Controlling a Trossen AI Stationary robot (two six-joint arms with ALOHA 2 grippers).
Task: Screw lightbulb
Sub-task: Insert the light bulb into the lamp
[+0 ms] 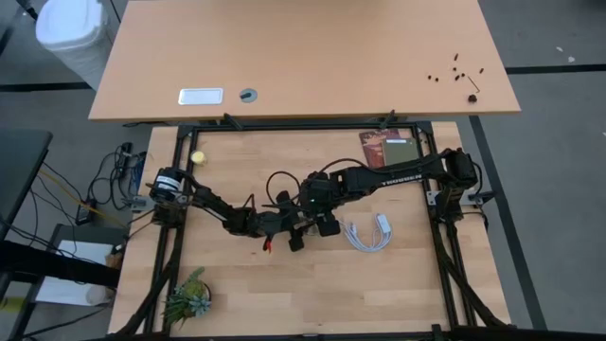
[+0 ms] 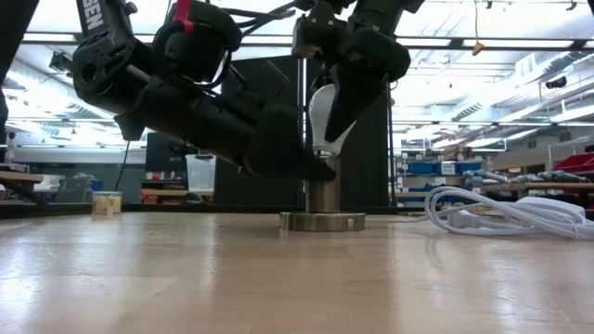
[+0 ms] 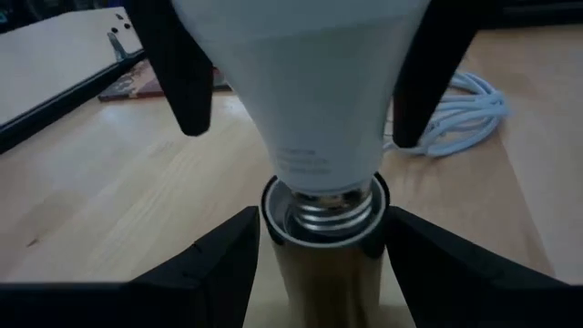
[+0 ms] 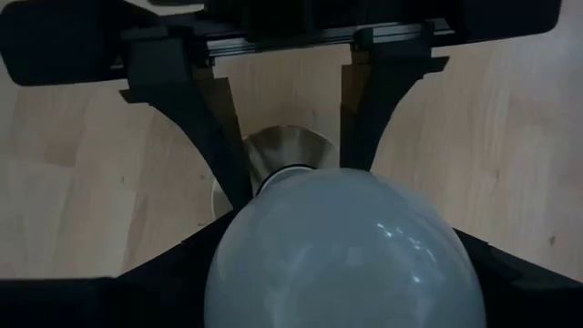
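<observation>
Lightbulb (image 2: 322, 111), white and rounded, stands upright at the middle of a wooden table (image 1: 379, 294), its silvery threaded base (image 3: 330, 208) sitting in the mouth of a brass-coloured socket post (image 2: 323, 193). The post rises from a round flat metal disc (image 2: 323, 221) resting on the tabletop. Some thread is visible above the socket rim.

Right gripper (image 4: 342, 273) comes down from above and holds the bulb's round dome, one dark finger pressed on either side of the glass. Left gripper (image 3: 319, 246) reaches in low from the left, its two fingers set close on either side of the socket post just below the rim; whether they actually touch the post is unclear.

To the right of the socket, a coiled white cord (image 1: 365, 234) with a white plug lies on the table. A small green plant (image 1: 187, 297) sits at the near left corner, and a small yellow object (image 1: 199, 158) lies at the far left.
</observation>
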